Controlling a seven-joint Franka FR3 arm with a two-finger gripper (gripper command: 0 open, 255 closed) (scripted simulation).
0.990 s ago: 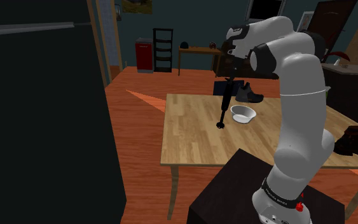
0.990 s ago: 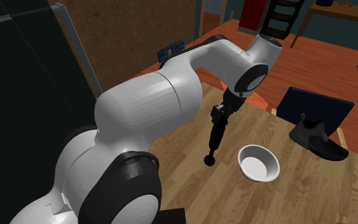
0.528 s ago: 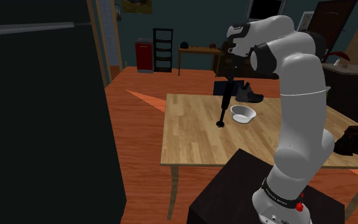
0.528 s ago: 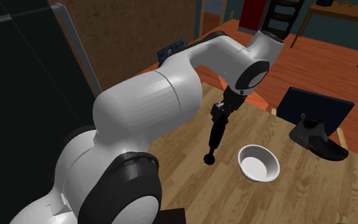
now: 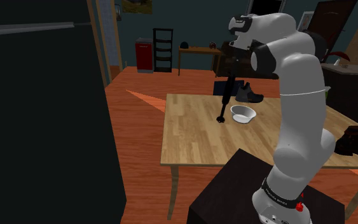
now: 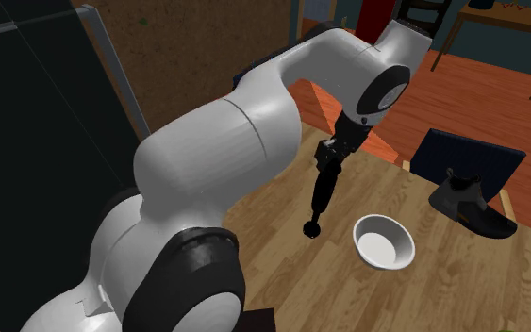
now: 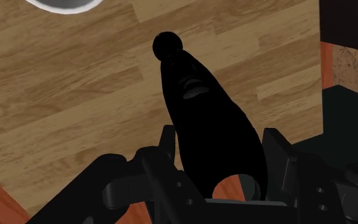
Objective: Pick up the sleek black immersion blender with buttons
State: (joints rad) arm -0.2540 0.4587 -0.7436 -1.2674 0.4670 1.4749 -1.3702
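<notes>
The pincer is closed on the blender, its two fingers pressed against either side of the thick upper body. The blender hangs nearly straight down from that grip, with its narrow shaft and rounded tip pointing at the tabletop. The tip looks to be off the wood, though no view shows the gap plainly.

I judge the blender to be stiff and fairly heavy for its girth, with most of the weight up in the fat motor end. Its shell is smooth, black and tapered, so it is likely to be slippery, and a grip lower down could slide along the narrowing. The wide upper body, where it is clasped, seems the best place to hold it: the weight sits close to the fingers and the long shaft hangs below. Held this way it may sway like a pendulum if moved sharply. It does not look fragile, though the buttons on its side are better left unsqueezed.

Counted outward:
- one blender;
- one white bowl on the wood, just beside the tip;
- one black boot, farther along the tabletop;
- one dark panel, standing behind the boot.
</notes>
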